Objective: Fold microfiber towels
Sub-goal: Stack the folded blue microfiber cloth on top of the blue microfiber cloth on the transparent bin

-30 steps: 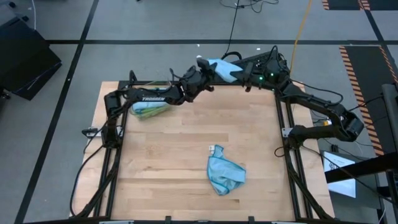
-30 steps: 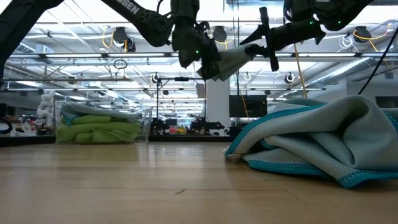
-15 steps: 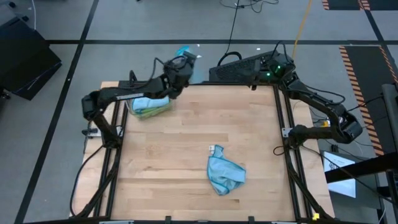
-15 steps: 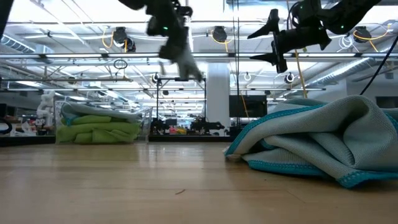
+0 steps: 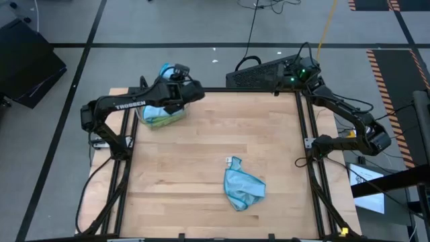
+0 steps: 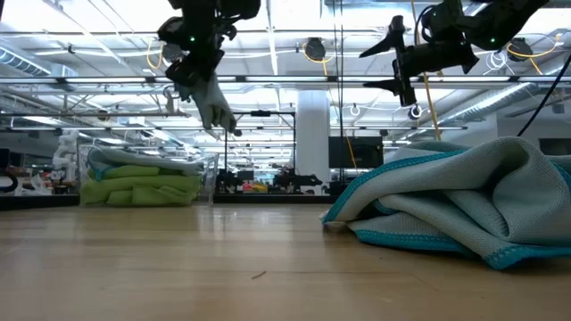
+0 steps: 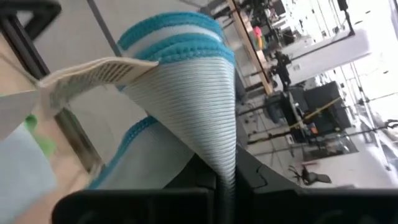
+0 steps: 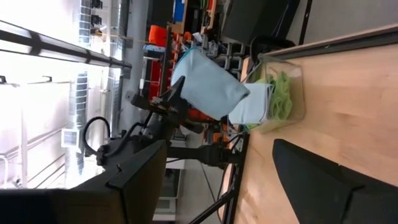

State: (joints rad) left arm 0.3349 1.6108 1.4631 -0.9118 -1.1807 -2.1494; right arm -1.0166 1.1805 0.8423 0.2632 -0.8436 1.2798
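Left gripper (image 5: 166, 72) pinching a blue towel (image 5: 163, 70) above the bin (image 5: 161, 115) at 11 o'clock, right gripper (image 6: 393, 59) wide open, empty.

Light blue towel (image 5: 242, 188), teal edging

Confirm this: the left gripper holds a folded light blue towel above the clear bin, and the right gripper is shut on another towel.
Not quite. The right gripper is open and empty, as the low view shows. The left gripper does hold the folded light blue towel above the clear bin.
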